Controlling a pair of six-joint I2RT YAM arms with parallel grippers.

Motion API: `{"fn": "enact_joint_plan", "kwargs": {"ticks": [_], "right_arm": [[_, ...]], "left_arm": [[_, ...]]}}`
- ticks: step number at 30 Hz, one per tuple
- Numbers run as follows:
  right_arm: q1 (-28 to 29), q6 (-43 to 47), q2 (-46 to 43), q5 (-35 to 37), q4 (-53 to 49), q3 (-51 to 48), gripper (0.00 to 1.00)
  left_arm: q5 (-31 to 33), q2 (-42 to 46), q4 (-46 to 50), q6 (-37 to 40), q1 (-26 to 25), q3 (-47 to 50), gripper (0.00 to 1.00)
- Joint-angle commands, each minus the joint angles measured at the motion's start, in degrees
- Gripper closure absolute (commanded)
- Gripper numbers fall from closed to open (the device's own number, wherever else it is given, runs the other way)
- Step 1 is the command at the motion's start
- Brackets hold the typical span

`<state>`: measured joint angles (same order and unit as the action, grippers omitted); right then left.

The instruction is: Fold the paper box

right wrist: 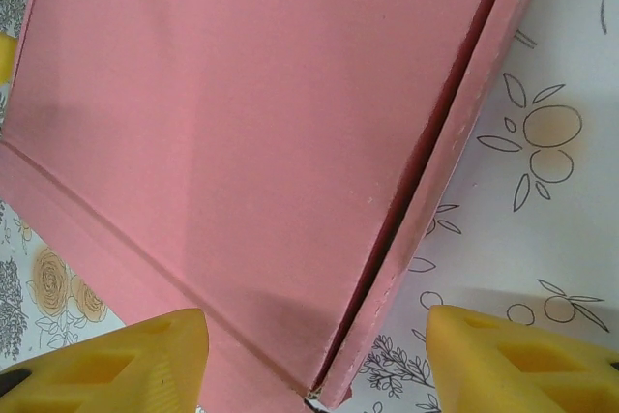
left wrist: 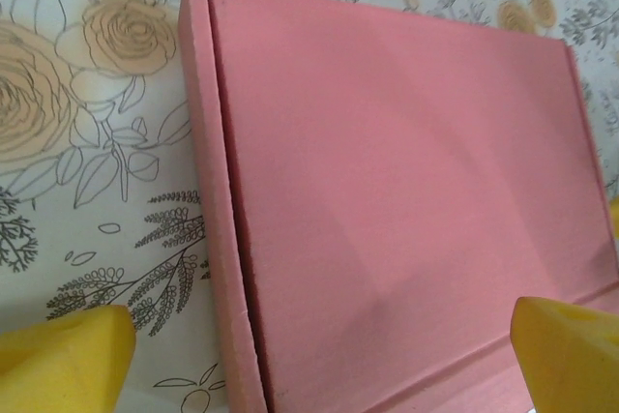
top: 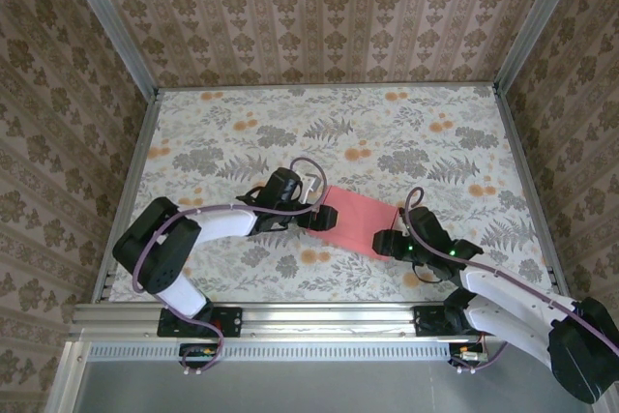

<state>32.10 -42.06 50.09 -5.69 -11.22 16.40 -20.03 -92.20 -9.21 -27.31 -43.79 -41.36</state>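
1. I find the paper box [top: 353,220] lying flat on the floral table [top: 387,123], pink side up. It sits a little nearer than the table's middle, with its long axis running from far-left to near-right.
2. It reads as a closed, flat rectangle (all I can see of it is pink).
3. In the top view the left gripper [top: 308,210] is at the box's left end and the right gripper [top: 395,241] is at its near-right end. The box lies between the 2.
4. In the left wrist view the left gripper [left wrist: 314,365] is spread wide.
   - 1 of its yellow fingertips [left wrist: 63,360] is over bare table and the other is over the pink top.
   - Between them the box [left wrist: 387,191] shows a narrow side strip along its edge, parted from the top panel by a dark seam.
5. In the right wrist view the right gripper [right wrist: 319,365] is only partly open.
   - 1 of its fingertips [right wrist: 522,355] is over the table and the other is over the pink panel.
   - A corner of the box [right wrist: 242,142] lies between them, where a thin dark gap runs between the top panel and the side strip.
6. Neither gripper pinches anything. I cannot tell whether any fingertip touches the cardboard.
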Motion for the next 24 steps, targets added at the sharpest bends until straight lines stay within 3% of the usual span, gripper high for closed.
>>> {"fn": "enact_joint_plan", "kwargs": {"ticks": [1,10,24], "right_arm": [[0.07,-1.09,0.10,-1.16,1.91,-1.24,0.37],[0.07,-1.23,0.41,-2.45,4.40,-2.43,0.37],[0.07,-0.70,-2.25,-4.94,7.61,-2.53,0.39]], "left_arm": [[-1.47,-1.36,1.98,-1.25,0.02,-1.82,0.00],[-6.57,-3.47,-1.50,-1.23,-0.20,-2.08,0.00],[-9.49,1.01,-4.21,-2.82,-0.52,0.11,0.00]]}}
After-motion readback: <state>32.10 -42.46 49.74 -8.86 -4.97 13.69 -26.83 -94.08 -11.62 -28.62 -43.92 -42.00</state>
